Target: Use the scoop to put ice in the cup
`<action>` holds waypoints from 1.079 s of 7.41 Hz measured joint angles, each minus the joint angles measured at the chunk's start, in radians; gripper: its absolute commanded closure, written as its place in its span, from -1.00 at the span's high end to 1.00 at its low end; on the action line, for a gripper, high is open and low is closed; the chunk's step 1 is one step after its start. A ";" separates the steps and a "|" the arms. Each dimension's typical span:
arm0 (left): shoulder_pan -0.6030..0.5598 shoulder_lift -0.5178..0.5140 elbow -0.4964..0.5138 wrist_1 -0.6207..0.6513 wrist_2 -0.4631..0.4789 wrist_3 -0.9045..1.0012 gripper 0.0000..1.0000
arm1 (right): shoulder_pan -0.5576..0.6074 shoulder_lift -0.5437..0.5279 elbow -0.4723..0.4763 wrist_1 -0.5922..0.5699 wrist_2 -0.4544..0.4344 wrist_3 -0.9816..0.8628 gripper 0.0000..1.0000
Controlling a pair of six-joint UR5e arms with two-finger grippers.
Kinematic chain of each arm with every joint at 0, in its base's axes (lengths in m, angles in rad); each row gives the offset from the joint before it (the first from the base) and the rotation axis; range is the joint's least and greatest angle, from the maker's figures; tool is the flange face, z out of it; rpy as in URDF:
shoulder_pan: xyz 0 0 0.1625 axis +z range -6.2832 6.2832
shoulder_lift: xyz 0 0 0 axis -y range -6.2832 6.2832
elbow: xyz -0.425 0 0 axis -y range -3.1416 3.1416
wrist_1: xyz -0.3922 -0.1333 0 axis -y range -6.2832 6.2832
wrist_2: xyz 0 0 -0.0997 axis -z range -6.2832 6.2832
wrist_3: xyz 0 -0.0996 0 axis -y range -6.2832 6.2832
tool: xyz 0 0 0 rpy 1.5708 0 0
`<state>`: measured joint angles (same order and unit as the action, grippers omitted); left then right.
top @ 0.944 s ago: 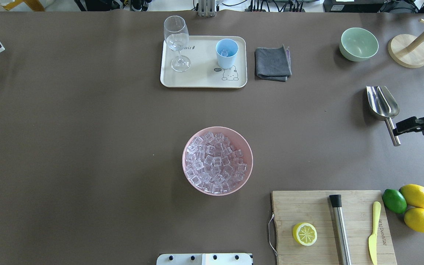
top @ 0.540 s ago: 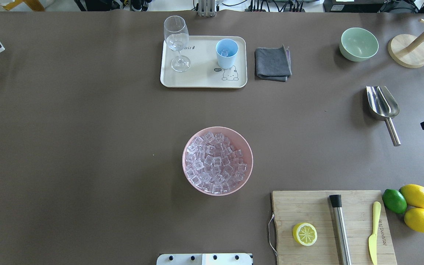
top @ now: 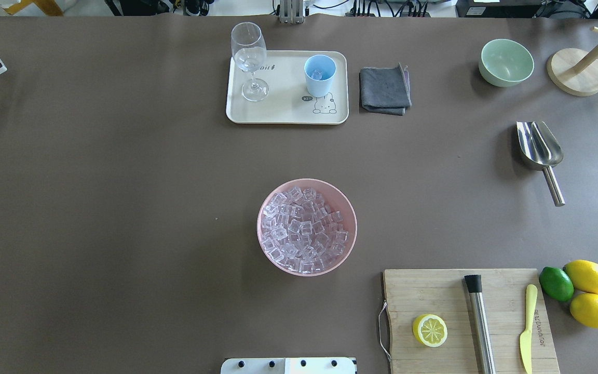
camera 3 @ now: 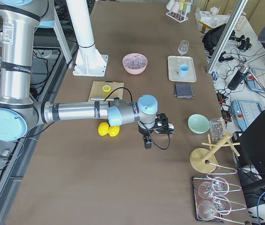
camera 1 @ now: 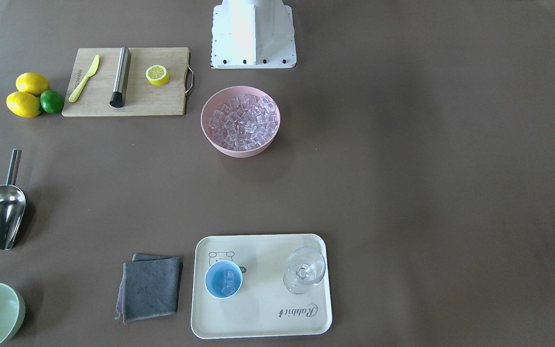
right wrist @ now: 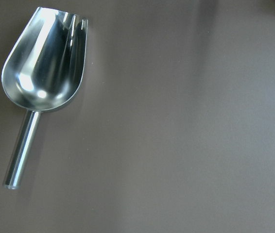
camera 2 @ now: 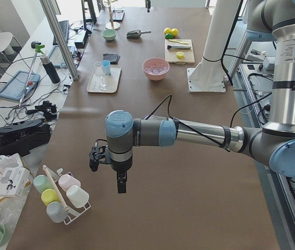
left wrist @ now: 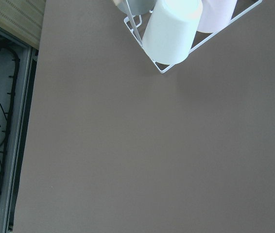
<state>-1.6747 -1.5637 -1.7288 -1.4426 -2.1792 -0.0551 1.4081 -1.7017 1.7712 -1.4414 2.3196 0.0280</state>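
Note:
The steel scoop (top: 540, 150) lies empty on the table at the right, handle toward the robot; it also shows in the right wrist view (right wrist: 45, 63). The light-blue cup (top: 320, 75) stands on a cream tray (top: 283, 111) and holds a few ice cubes (camera 1: 227, 282). Many ice cubes (top: 304, 228) fill a pink bowl (top: 348, 208) at the centre. My right gripper (camera 3: 146, 142) shows only in the exterior right and left views, near the scoop; I cannot tell if it is open. My left gripper (camera 2: 120, 186) shows only in the exterior left view, far from everything; I cannot tell its state.
A stemmed glass (top: 249, 62) shares the tray. A grey cloth (top: 384, 89), a green bowl (top: 505, 62) and a wooden stand (top: 576, 72) are at the back right. A cutting board (top: 434, 291) holds a lemon half, steel cylinder and knife. A cup rack (left wrist: 171, 29) is below my left wrist.
My right gripper, which was beside the scoop's handle, has drawn back to the right and left the overhead view. The scoop stays lying where it was.

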 measured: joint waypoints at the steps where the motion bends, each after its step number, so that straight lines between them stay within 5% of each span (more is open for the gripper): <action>1: 0.003 0.000 -0.018 -0.001 0.011 -0.009 0.99 | 0.041 -0.001 0.000 -0.054 0.012 -0.088 0.98; 8: 0.042 0.033 0.003 0.045 0.012 -0.007 0.98 | 0.170 -0.005 -0.080 -0.113 0.024 -0.201 0.99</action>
<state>-1.6324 -1.5303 -1.7256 -1.3980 -2.1676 -0.0621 1.5786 -1.7068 1.6910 -1.5542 2.3437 -0.1729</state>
